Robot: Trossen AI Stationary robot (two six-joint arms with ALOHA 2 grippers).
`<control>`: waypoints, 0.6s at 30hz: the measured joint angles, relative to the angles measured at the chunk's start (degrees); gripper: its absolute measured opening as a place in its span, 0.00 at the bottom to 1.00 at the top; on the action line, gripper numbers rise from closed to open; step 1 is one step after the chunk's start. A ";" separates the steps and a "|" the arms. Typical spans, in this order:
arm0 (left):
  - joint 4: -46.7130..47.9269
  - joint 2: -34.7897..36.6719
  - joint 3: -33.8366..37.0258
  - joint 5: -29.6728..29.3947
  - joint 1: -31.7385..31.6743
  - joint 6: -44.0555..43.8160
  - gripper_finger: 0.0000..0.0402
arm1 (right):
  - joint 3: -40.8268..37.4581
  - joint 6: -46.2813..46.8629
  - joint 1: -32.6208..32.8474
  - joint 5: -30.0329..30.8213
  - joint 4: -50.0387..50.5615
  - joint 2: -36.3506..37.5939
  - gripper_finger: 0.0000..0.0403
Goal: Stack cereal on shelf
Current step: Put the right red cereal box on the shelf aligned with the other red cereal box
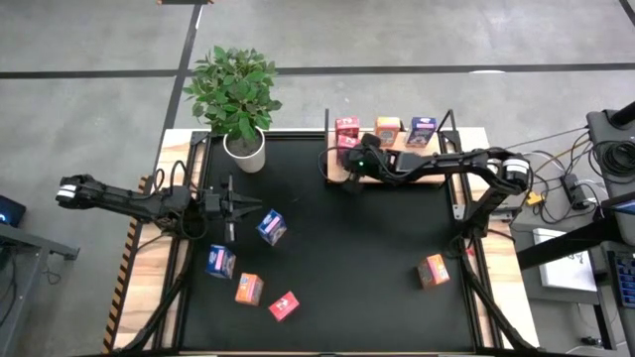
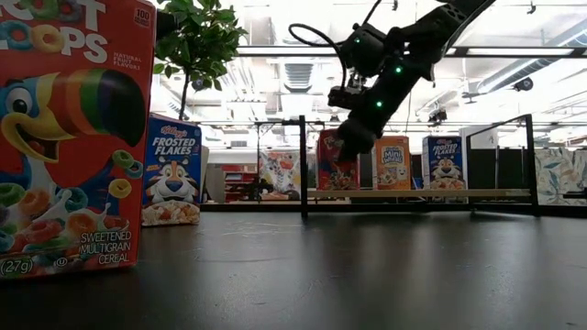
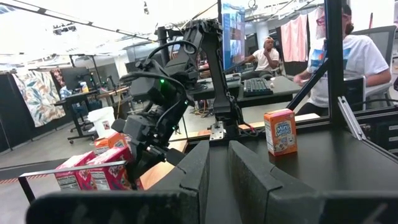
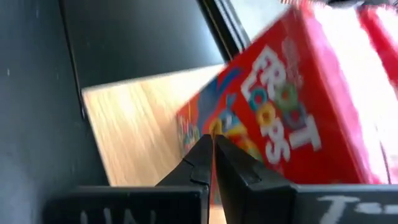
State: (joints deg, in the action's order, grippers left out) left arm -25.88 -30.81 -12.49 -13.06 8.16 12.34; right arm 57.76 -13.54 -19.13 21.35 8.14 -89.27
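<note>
The left gripper (image 1: pixel 248 206) is seen over the left half of the black table (image 1: pixel 347 268), its fingers slightly apart, holding nothing. A blue cereal box (image 1: pixel 271 227) lies just beside its tip, turned at a slant to the table's edges. Nearer the front edge three more boxes are scattered: a blue one (image 1: pixel 220 262), an orange one (image 1: pixel 248 289) and a red one (image 1: pixel 284 306), each tilted its own way. A potted plant (image 1: pixel 238 99) stands at the rear left corner.

Further right, the wooden shelf (image 1: pixel 397 171) is set along the back edge. Four boxes stand on it: two red ones, one in front of the other, then an orange (image 1: pixel 388 129) and a blue (image 1: pixel 422 131), upright and facing front in the low view. The right gripper (image 1: pixel 349 164) is held at the shelf's left end, clamped shut and empty, just in front of the red boxes; a red box (image 4: pixel 292 106) is seen close beyond the fingertips in the right wrist view. A lone orange box (image 1: pixel 433 270) is left at the front right, well apart from both grippers
</note>
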 joint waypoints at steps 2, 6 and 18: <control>0.23 0.00 0.00 0.00 0.00 0.00 0.11 | 0.00 0.00 0.00 0.90 1.78 0.29 0.02; 0.27 0.00 0.00 0.00 0.00 0.00 0.11 | 0.00 -1.01 0.00 3.22 2.89 0.68 0.02; 0.27 0.00 0.00 0.00 0.00 0.00 0.11 | 0.00 0.57 0.11 2.22 1.82 0.49 0.02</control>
State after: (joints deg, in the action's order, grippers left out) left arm -25.61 -30.81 -12.49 -13.06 8.16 12.34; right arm 57.76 -12.97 -19.03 23.57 9.95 -88.78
